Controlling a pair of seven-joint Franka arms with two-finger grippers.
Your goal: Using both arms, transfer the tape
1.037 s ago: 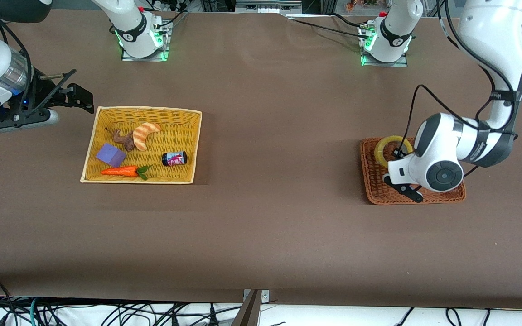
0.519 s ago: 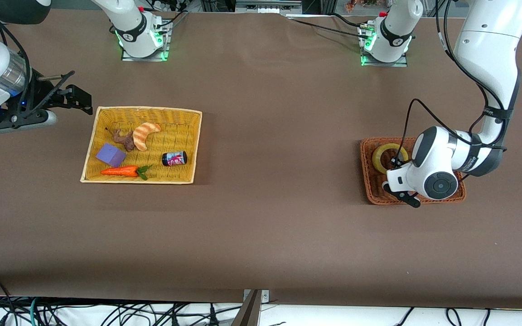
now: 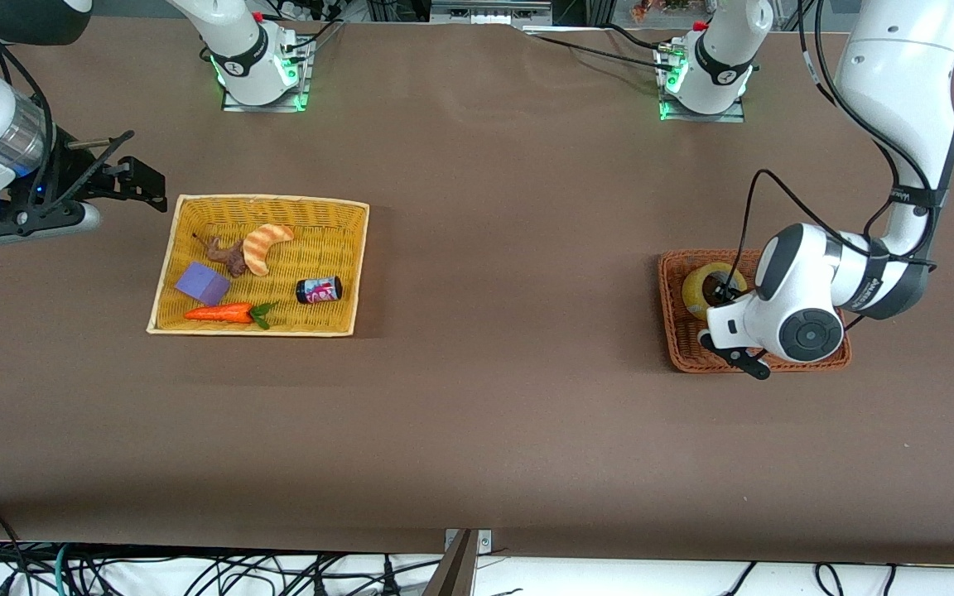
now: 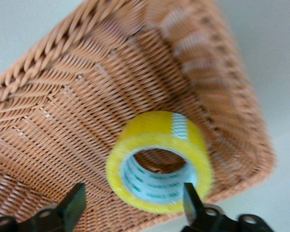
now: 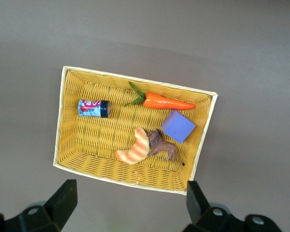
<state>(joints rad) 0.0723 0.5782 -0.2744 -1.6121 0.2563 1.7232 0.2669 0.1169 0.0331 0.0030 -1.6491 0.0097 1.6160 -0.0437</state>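
Observation:
The pale-yellow tape (image 3: 699, 291) lies tilted in the brown wicker basket (image 3: 775, 361) at the left arm's end of the table. My left gripper (image 3: 724, 296) is low over it and open. In the left wrist view the tape (image 4: 157, 140) fills the middle, and the left gripper (image 4: 134, 194) straddles part of it. One finger (image 4: 191, 203) overlaps the roll's ring, and the other finger (image 4: 73, 208) is over the basket floor beside it. My right gripper (image 3: 136, 175) waits open and empty in the air beside the yellow basket (image 3: 195, 203), which also shows in the right wrist view beyond the right gripper (image 5: 130, 198).
The yellow basket (image 5: 63, 121) holds a striped croissant toy (image 3: 266, 245), a brown animal figure (image 3: 227, 255), a purple block (image 3: 202, 284), a carrot (image 3: 224, 313) and a small can (image 3: 319, 290). Bare brown tabletop (image 3: 510, 290) spans between the two baskets.
My left gripper has opened over the tape, and the roll now sits a little nearer the front camera and more tilted. My right gripper has barely drifted.

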